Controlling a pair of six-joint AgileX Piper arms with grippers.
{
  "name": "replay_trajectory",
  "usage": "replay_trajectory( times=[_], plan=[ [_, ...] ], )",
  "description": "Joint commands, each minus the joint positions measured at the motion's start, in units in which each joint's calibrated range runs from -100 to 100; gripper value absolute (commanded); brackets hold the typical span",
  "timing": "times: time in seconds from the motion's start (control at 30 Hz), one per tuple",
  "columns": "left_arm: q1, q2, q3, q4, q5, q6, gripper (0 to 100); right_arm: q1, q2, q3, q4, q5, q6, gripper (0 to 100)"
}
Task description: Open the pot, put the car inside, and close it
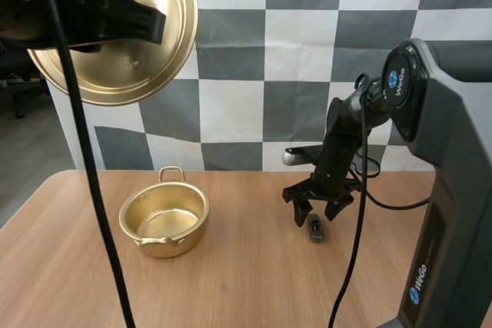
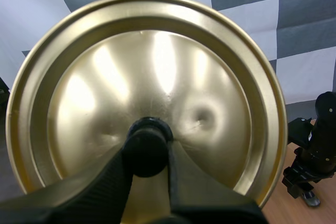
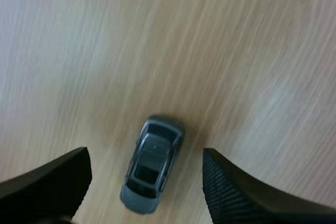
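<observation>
A golden pot (image 1: 164, 219) stands uncovered on the wooden table, its inside bare. Its golden lid (image 1: 127, 36) hangs high above the table's left side; my left gripper (image 2: 149, 153) is shut on the lid's black knob (image 2: 148, 148), with the lid (image 2: 157, 82) tilted toward the camera. A small grey toy car (image 1: 315, 227) lies on the table to the right of the pot. My right gripper (image 1: 317, 207) hovers just over it, open. In the right wrist view the car (image 3: 151, 164) lies on the wood between my two spread fingers (image 3: 231, 192), untouched.
The wooden table (image 1: 231, 282) stretches bare in front of the pot and car. My right arm's grey base column (image 1: 453, 190) stands at the table's right edge. In the left wrist view the right gripper (image 2: 310, 174) shows beyond the lid's rim, over the car.
</observation>
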Motion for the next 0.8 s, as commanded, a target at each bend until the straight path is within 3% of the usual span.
replay_trajectory(
  times=[0.0, 0.53, 0.57, 0.63, 0.7, 0.77],
  plan=[
    [0.01, 0.1, 0.0, -0.1, 0.0, 0.0, 0, 0.0, 0.5, 0.1, 0.0, -0.8, 0.1, 100],
    [0.01, 0.1, 0.0, -0.1, 0.0, 0.0, 0, 0.0, 8.0, 0.1, -0.1, -0.2, -0.5, 100],
    [0.01, 0.1, 0.0, -0.1, 0.0, 0.0, 0, 0.0, 8.0, 0.1, -0.1, -0.1, -0.5, 96],
    [0.01, 0.1, 0.0, -0.1, 0.0, 0.0, 0, 0.0, 8.0, 0.1, -0.1, 0.4, -0.5, 58],
    [0.01, 0.1, 0.0, -0.1, 0.0, 0.0, 0, 0.0, 8.0, 0.1, -0.1, 1.0, 0.1, 0],
    [0.01, 0.1, 0.0, -0.1, 0.0, 0.0, 0, 0.0, 8.0, 0.1, -0.1, 2.1, 0.3, 0]
  ],
)
